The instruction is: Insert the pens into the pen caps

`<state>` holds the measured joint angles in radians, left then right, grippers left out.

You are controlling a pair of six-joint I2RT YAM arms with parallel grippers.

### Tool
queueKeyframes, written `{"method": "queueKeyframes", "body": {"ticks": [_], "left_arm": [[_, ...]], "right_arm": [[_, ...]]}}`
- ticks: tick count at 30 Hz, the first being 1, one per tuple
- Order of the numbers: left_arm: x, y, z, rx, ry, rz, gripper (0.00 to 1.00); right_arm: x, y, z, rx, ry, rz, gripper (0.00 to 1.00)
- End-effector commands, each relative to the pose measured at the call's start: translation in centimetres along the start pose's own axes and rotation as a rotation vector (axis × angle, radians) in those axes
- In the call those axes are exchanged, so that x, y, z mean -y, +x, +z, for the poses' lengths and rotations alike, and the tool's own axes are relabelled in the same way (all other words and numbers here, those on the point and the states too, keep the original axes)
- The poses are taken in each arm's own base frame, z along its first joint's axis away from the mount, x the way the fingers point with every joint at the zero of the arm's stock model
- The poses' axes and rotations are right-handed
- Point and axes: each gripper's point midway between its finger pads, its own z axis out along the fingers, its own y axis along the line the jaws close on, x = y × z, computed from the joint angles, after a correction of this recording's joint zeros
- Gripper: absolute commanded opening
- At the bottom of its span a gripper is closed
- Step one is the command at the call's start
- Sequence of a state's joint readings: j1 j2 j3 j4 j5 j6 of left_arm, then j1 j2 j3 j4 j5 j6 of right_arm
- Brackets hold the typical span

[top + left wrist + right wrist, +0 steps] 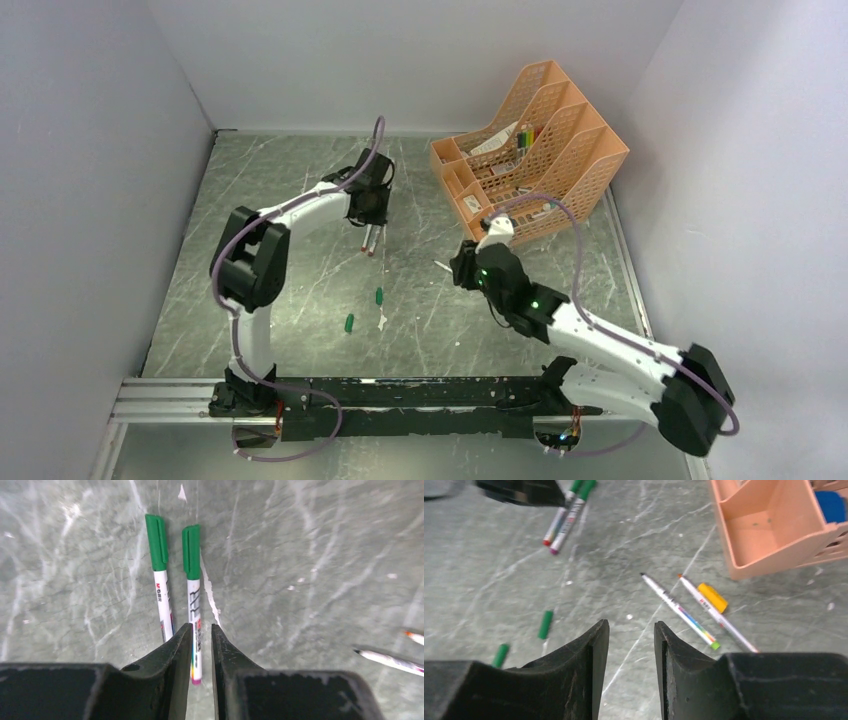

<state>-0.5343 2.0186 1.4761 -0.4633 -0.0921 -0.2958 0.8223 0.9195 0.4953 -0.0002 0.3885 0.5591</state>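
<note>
Left claw [201, 628] sits low over the far middle of the tabletop [420, 340]. Its jaws are slightly spread and hover above one pen [194, 605]; I see no squeeze on it. That pen lies flat with a green cap [191, 550] on. A second capped pen [163, 587] lies just beside it, nearly parallel.

Right claw [631, 625] hovers right of centre, jaws spread, nothing between them. Ahead of it two bare pens [679, 610] lie side by side near the orange file rack [784, 562] in the far right corner, a yellow stub [712, 597] just beside one. Two loose caps [545, 624] lie mid-table, well apart from the bare pens.
</note>
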Motion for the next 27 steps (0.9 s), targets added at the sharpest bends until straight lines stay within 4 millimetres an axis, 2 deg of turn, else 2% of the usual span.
{"method": "queueKeyframes", "body": {"ticks": [1, 3, 6, 11, 15, 19, 27], "left_arm": [[1.7, -4.8, -6.3, 0.178, 0.092, -0.01, 0.29], [2.2, -6.2, -8.6, 0.247, 0.128, -0.01, 0.29], [2.7, -7.2, -11.5, 0.305, 0.173, 0.0, 0.3], [3.3, -7.4, -16.1, 0.399, 0.255, 0.016, 0.31], [3.5, -7.0, -18.8, 0.447, 0.305, 0.033, 0.31], [3.2, -6.3, -20.1, 0.459, 0.317, 0.047, 0.32], [3.1, -5.6, -19.8, 0.444, 0.324, 0.061, 0.31]], "right_arm": [[2.4, 1.7, 1.7, -0.176, 0.16, -0.209, 0.38], [2.4, 2.6, 2.8, -0.231, 0.164, -0.266, 0.38], [2.0, 3.6, 4.4, -0.284, 0.142, -0.321, 0.4], [2.0, 5.9, 6.5, -0.389, 0.119, -0.385, 0.44], [2.1, 7.3, 7.6, -0.437, 0.093, -0.386, 0.5], [3.0, 8.2, 8.3, -0.472, 0.115, -0.396, 0.53], [4.0, 9.1, 9.0, -0.509, 0.125, -0.41, 0.53]]}}
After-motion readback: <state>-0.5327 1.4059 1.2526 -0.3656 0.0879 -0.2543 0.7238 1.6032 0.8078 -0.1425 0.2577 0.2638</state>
